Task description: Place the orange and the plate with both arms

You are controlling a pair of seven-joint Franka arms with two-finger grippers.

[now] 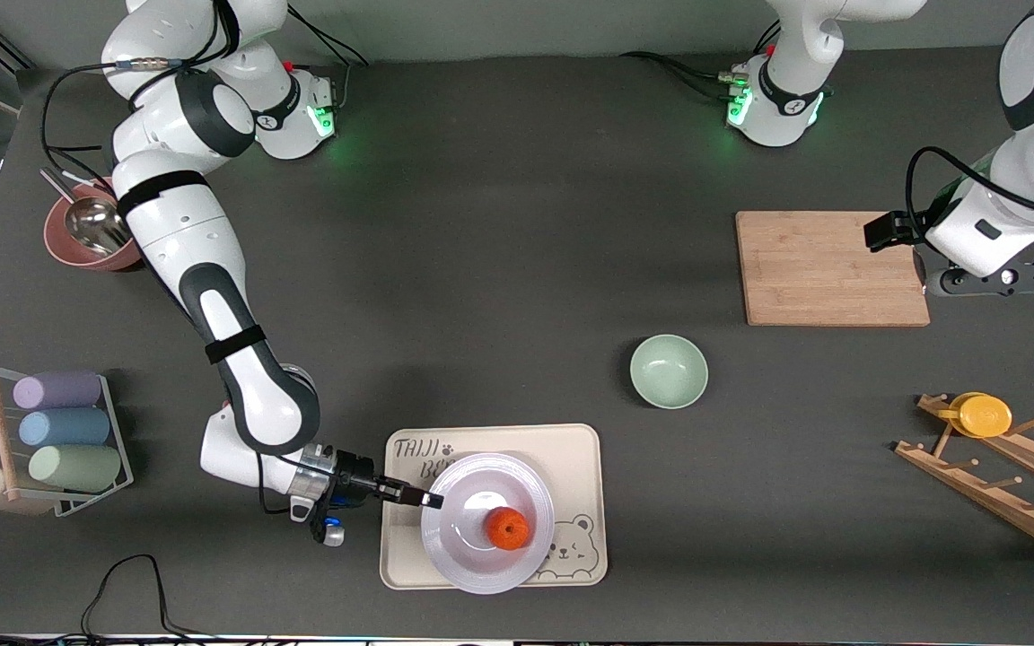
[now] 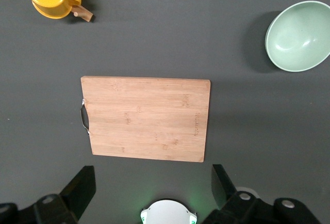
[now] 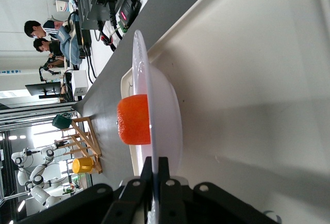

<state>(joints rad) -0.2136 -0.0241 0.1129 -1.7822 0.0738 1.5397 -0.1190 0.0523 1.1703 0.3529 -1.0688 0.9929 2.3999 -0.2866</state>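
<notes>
The white plate [image 1: 486,525] rests on the cream bear tray [image 1: 580,458] near the front camera, with the orange [image 1: 509,528] in its well. My right gripper [image 1: 427,499] is shut on the plate's rim at the edge toward the right arm's end. In the right wrist view the fingers pinch the thin rim [image 3: 154,146], and the orange [image 3: 134,119] sits just past it. My left gripper [image 1: 993,280] waits open and empty in the air beside the wooden cutting board [image 1: 831,267]; its wrist view shows the board [image 2: 147,118] below.
A pale green bowl [image 1: 669,371] sits between tray and board. A wooden rack [image 1: 1011,475] with a yellow cup [image 1: 982,414] stands at the left arm's end. A wire rack of rolled cups [image 1: 64,431] and a reddish bowl with metal utensils [image 1: 86,233] are at the right arm's end.
</notes>
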